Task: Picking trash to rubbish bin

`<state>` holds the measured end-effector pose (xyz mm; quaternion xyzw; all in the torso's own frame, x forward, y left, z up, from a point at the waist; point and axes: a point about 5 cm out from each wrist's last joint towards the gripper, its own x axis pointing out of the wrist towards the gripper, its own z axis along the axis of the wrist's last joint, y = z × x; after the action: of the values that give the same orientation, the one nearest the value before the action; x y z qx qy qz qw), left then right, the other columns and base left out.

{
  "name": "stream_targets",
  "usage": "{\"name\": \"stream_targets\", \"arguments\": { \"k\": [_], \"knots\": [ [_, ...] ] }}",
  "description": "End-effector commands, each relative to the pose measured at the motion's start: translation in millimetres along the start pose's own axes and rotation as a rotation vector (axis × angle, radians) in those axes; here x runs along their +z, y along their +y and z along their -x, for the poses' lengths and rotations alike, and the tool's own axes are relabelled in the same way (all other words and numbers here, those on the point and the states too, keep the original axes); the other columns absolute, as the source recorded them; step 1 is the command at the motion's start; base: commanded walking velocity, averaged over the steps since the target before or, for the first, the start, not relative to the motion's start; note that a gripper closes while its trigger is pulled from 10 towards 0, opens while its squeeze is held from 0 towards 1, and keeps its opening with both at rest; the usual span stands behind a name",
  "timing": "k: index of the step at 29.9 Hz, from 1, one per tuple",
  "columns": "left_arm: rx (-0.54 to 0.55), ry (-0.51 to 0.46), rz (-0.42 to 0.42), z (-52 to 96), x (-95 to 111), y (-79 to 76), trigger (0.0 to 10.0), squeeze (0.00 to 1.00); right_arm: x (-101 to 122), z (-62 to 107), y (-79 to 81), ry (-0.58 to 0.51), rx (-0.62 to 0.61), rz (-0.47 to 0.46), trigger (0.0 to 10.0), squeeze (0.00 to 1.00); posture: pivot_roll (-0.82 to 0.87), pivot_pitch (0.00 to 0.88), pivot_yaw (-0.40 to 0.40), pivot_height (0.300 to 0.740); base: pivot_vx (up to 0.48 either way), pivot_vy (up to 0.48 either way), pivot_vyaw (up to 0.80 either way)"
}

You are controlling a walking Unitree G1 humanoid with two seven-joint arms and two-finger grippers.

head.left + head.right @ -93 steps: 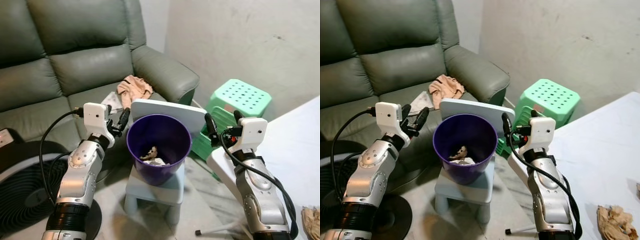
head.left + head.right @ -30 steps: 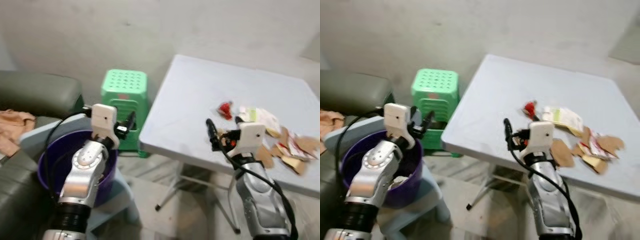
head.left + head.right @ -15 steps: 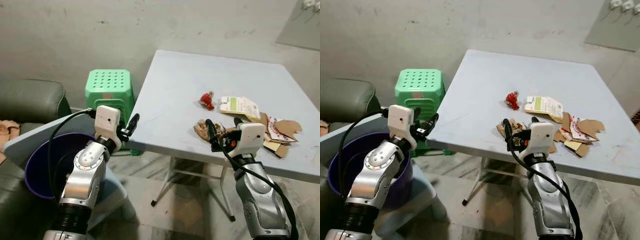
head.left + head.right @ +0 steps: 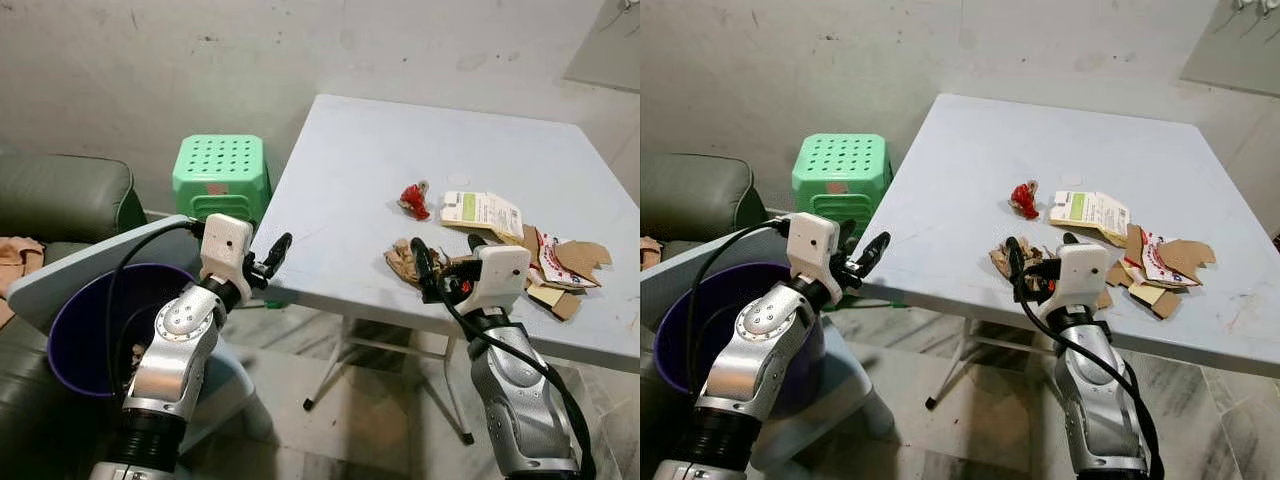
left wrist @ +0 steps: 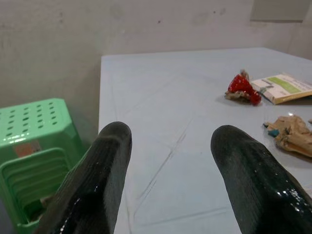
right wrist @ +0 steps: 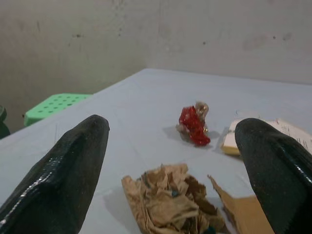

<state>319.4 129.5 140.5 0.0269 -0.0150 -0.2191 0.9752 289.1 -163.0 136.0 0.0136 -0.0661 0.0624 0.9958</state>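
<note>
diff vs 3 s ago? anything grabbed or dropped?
The robot turned right, from the sofa and purple plastic bin to the pale blue table; the things themselves did not move. The right gripper now hangs over the crumpled brown paper wad, the left gripper at the table's edge. Nothing was grabbed or dropped; both stayed open and empty.

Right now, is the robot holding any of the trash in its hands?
No, nothing is held. The left gripper and the right gripper both have their jaws open and empty, with the crumpled brown paper lying on the table.
</note>
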Motion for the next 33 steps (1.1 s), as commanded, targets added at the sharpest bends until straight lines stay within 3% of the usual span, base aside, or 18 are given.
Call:
{"name": "stream_targets", "arguments": {
  "k": [1,29,33],
  "knots": [
    [-0.024,-0.021,-0.019,-0.8,5.9,-3.1,10.0,0.0,4.1,-1.4,-0.2,-0.018,0.006,0.01,10.0,0.0,-0.04,0.061,-0.042,0.74,0.326,0.0,0.0],
    [-0.048,0.005,-0.043,-1.5,1.8,-8.1,10.0,0.0,3.1,1.3,1.4,-0.012,0.019,0.016,10.0,0.0,-0.04,0.058,-0.045,0.74,0.334,0.0,0.0],
    [-0.067,-0.017,-0.03,-0.2,2.3,-11.3,10.0,0.0,3.3,1.7,1.5,-0.013,0.018,0.015,10.0,0.0,-0.05,0.061,-0.043,0.74,0.0,0.0,0.0]
  ]
}}
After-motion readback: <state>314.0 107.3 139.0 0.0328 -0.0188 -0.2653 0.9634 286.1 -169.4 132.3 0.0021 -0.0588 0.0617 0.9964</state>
